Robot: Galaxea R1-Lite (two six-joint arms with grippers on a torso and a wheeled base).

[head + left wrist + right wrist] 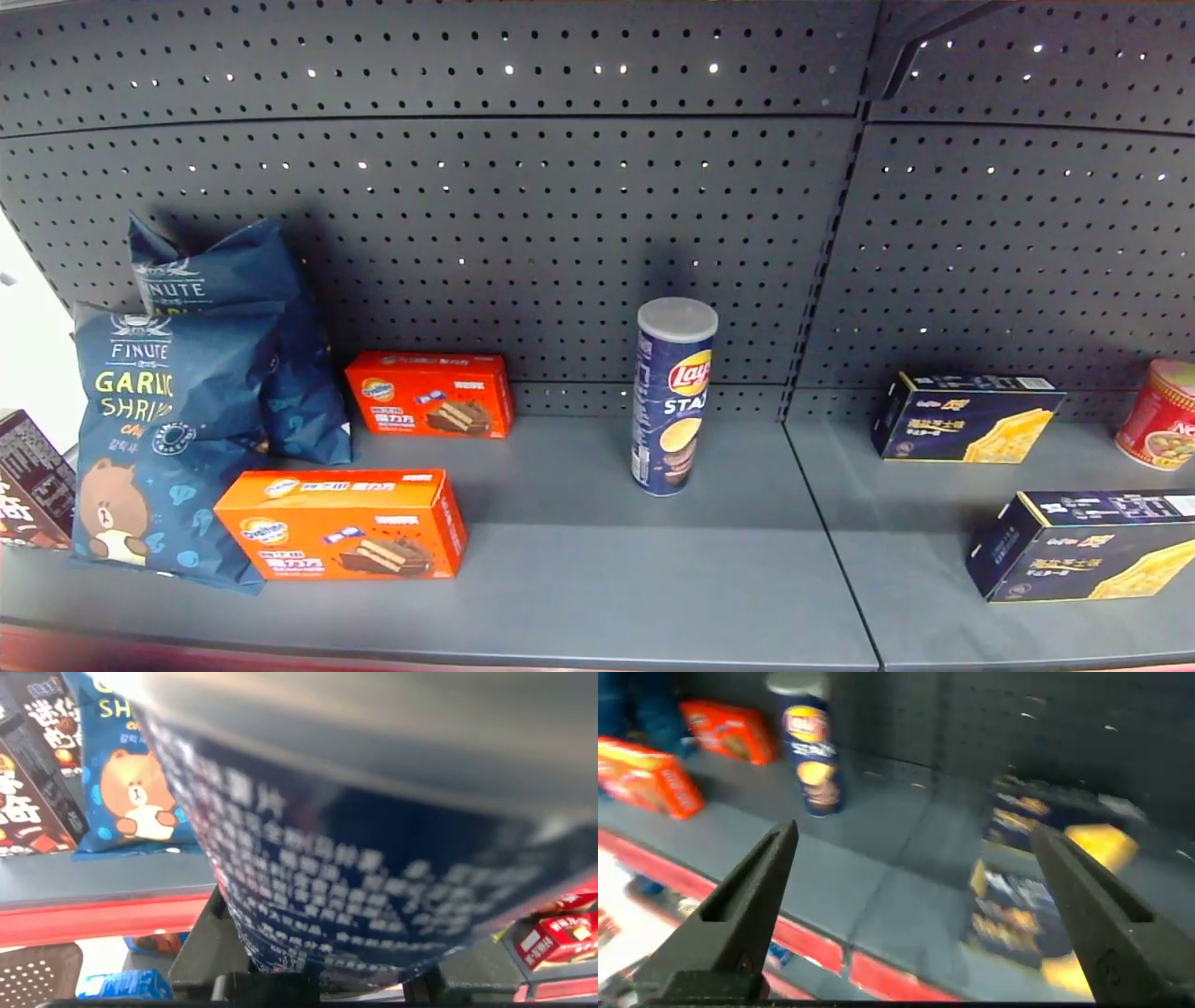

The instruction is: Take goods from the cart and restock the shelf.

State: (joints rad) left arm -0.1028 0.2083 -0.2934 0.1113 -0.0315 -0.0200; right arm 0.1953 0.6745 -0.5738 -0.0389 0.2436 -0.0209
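A dark blue chips can [374,859] with white print looms close in the left wrist view, held in my left gripper [322,985], whose dark body shows beneath it. Another blue chips can [674,397] with a clear lid stands upright mid-shelf, also seen as the can [813,761] from the right wrist. My right gripper [920,896] hangs open in front of the shelf's red front edge [878,971], nothing between its fingers [747,905].
On the grey shelf [597,560] are two orange biscuit boxes [345,523] [429,394], blue snack bags [168,439] at the left, a brown box [33,481], two dark blue boxes [966,417] [1088,544] and a red cup [1162,413] at the right. Pegboard backs the shelf.
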